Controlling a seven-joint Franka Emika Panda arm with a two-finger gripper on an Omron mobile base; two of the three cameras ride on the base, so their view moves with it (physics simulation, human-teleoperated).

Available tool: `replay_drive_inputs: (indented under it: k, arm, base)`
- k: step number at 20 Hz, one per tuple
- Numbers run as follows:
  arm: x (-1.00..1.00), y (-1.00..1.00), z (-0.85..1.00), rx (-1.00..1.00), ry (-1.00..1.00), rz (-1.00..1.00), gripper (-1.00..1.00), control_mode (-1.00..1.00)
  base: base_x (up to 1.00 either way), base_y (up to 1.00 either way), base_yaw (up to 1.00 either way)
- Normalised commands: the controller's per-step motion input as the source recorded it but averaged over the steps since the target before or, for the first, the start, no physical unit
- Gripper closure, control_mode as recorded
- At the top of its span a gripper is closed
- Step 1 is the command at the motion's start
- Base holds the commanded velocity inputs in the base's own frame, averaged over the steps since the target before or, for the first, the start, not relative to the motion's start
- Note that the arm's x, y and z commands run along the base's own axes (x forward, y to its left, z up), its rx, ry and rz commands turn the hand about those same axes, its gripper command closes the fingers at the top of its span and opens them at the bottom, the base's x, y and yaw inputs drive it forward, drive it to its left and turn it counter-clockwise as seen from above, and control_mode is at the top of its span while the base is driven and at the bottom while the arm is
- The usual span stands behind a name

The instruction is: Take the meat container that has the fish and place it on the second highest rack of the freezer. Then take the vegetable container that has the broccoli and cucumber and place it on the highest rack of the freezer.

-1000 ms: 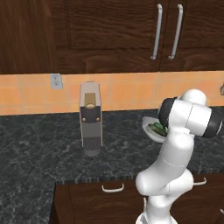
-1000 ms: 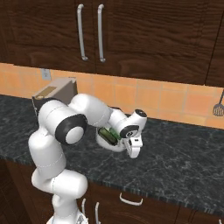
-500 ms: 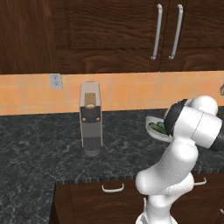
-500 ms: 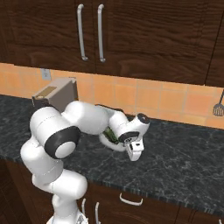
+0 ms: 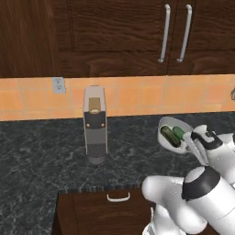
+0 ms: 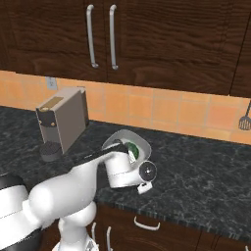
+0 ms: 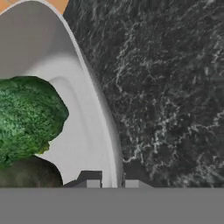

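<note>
tilted up off the counter (image 5: pixel 46 151), the veg container (image 5: pixel 170 133) shows broccoli (image 7: pixel 26 116) & cucumber (image 5: pixel 169 135).

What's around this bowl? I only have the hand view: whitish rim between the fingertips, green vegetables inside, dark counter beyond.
Observer: The left base view shows a grey boxy coffee machine standing on the dark speckled counter, well to the left of the shallow whitish-grey vegetable container and not touching it.
Operator: Anything overhead?
Observer: Dark wooden wall cabinets hang above the orange tiled wall, and two silver bar handles sit roughly above the container.
Operator: Is the bowl level?
Observer: No. Both base views show it tilted, with its open side toward the cameras. The gripper is shut on its rim.
</note>
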Motion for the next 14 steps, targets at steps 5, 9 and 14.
replay_drive_inputs:
  k: [5,9,14]
  arm:
    - [-0.51,0.02,1.0,0.0,0.06,0.01,1.0,-1.0]
    - [-0.37,0.16,1.0,-0.06,0.12,0.03,1.0,-1.0]
    - [-0.49,0.19,0.97,-0.04,0.01,0.06,1.0,-1.0]
  base:
    - [0.0,0.0,0.0]
    - [0.0,0.0,0.0]
    - [0.0,0.0,0.0]
